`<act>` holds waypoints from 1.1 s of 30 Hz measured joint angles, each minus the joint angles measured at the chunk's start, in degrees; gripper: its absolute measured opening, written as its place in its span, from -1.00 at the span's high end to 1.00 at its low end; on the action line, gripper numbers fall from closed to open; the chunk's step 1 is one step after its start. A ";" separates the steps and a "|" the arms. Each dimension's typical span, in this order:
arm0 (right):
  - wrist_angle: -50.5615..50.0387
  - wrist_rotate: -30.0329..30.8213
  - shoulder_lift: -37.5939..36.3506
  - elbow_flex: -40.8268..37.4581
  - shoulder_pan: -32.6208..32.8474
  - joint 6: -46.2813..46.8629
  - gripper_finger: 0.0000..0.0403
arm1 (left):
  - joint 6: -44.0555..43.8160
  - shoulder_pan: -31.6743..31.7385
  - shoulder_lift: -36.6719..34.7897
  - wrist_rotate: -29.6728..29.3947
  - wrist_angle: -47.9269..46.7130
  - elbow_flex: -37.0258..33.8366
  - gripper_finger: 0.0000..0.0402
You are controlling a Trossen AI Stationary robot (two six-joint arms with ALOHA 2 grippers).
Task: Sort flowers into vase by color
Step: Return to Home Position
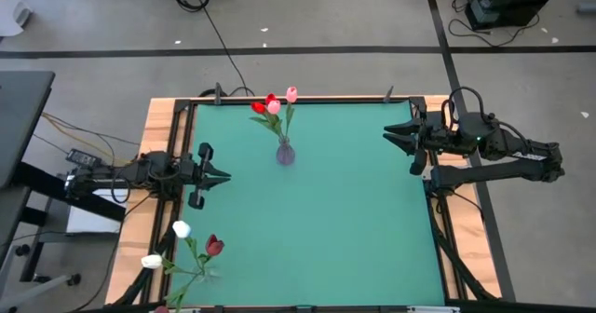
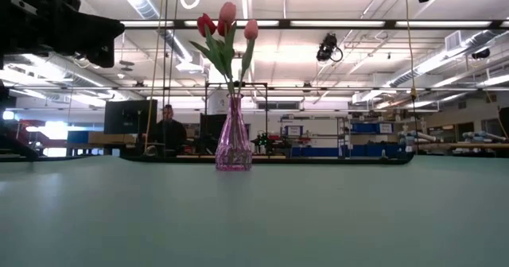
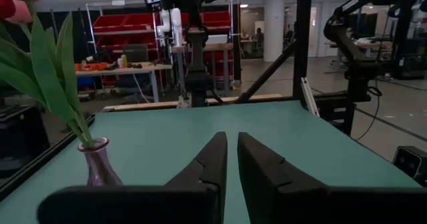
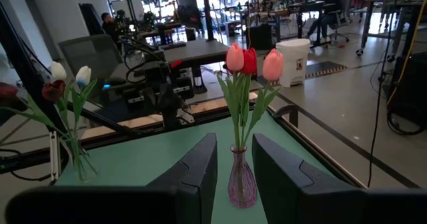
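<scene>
A pink glass vase (image 1: 285, 152) stands toward the far side of the green table and holds red and pink tulips (image 1: 271, 105) by their stems. In the low view the vase (image 2: 233, 144) is upright with the buds (image 2: 227, 22) above it. A clear vase (image 1: 207, 274) at the near left corner holds two white tulips (image 1: 182, 229) and two dark red ones (image 1: 215, 246). My left gripper (image 1: 226, 175) hovers at the table's left edge, its fingers almost together. My right gripper (image 1: 387, 135) hovers at the far right, slightly open and pointing at the pink vase (image 4: 241, 177).
The green mat (image 1: 345, 220) lies inside a black frame on a wooden table (image 1: 158, 127). The clear vase (image 4: 79, 163) also shows in the right wrist view. A person (image 2: 167, 128) sits beyond the table's far edge. Shelves and workbenches stand farther back.
</scene>
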 joint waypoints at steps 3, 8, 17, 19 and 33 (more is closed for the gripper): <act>0.00 0.00 0.01 -0.01 0.01 0.00 0.48 | -0.81 0.00 -3.06 0.11 -0.09 -1.96 0.80; 0.02 0.00 0.00 0.00 0.00 0.00 0.48 | -2.69 0.00 -3.01 1.00 0.69 -3.62 0.80; 0.29 0.00 0.01 -0.02 0.00 0.00 0.48 | -1.53 -0.02 -2.98 1.03 -2.36 -3.62 0.80; 0.42 -0.01 0.00 -0.01 0.01 0.00 0.48 | -1.57 -0.02 -2.98 1.03 -2.36 -3.64 0.80; 0.42 0.00 0.00 -0.02 0.02 0.00 0.48 | -1.55 -0.02 -2.76 1.05 -2.25 -3.67 0.80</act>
